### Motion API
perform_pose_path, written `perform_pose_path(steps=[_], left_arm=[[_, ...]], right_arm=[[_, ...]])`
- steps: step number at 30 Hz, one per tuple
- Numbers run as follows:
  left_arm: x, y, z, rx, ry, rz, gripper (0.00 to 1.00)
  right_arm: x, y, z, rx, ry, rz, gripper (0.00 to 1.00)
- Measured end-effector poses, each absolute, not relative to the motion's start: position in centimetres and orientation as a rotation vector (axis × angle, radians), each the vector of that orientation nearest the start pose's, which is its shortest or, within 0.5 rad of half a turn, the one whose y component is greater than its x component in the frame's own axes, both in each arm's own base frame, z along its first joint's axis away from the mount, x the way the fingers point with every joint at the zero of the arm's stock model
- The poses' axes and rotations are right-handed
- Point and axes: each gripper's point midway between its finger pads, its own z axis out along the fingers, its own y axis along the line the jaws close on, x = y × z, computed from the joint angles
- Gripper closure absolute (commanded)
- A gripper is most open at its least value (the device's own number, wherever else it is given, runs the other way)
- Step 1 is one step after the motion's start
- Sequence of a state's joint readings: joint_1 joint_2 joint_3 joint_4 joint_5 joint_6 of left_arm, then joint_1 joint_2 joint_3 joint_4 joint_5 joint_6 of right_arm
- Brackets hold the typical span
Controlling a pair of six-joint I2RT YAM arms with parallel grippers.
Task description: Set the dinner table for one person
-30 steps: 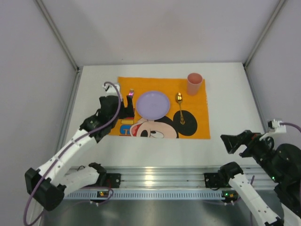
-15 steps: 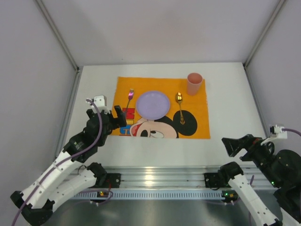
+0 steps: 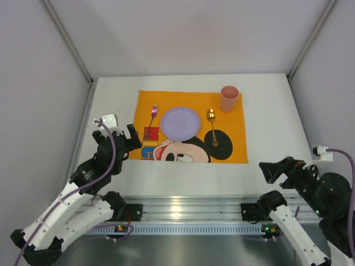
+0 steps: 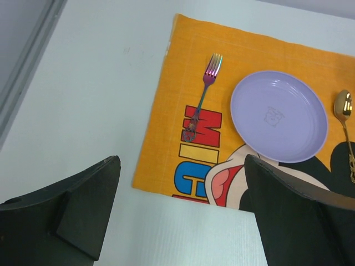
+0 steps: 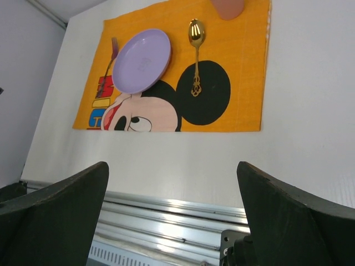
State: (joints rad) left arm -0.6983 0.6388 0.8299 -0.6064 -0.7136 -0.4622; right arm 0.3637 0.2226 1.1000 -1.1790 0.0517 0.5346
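The large flat white table (image 3: pixel 111 100) carries an orange Mickey Mouse cloth placemat (image 3: pixel 188 98), where a round lilac plate (image 3: pixel 180 123) lies between an iridescent fork (image 3: pixel 152 114) and a gold spoon (image 3: pixel 212 126), a pink cup (image 3: pixel 229 98) beyond the spoon. Both spread and empty, the left hand (image 4: pixel 180 166) hovers by the placemat's near left corner and the right hand (image 5: pixel 172 166) near the table's right front edge.

Surface: large flat white matte rectangular dinner table (image 3: pixel 272 122) | lying flat on it: orange rectangular Mickey Mouse cloth placemat (image 3: pixel 236 138)
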Motion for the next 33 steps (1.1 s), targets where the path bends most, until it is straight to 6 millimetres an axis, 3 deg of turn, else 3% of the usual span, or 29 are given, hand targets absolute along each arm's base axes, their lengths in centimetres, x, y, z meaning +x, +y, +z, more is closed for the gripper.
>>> perform_pose_path(steps=[5,10,15,18,28,33], left_arm=[[24.6,-5.7,24.8,-0.184,1.805,0.027,0.01],[26.4,-4.7,21.3,-0.132,1.769,0.152,0.01],[28.8,-1.5,18.7,-0.204,1.761,0.243,0.01],[29.6,-0.5,17.5,-0.2,1.703,0.247,0.01],[32.7,1.9,8.7,-0.171,1.772,0.266,0.02],[34.2,2.8,6.7,-0.209,1.767,0.224,0.01]], right_arm=[[9.2,4.7,28.5,0.205,1.914,0.555,0.0],[9.4,4.5,28.5,0.207,1.916,0.536,0.0],[9.8,4.3,28.4,0.207,1.926,0.51,0.0],[9.8,4.1,28.4,0.212,1.927,0.497,0.0],[10.0,4.4,28.5,0.18,1.971,0.481,0.0],[11.2,4.9,28.3,0.163,2.044,0.456,0.0]])
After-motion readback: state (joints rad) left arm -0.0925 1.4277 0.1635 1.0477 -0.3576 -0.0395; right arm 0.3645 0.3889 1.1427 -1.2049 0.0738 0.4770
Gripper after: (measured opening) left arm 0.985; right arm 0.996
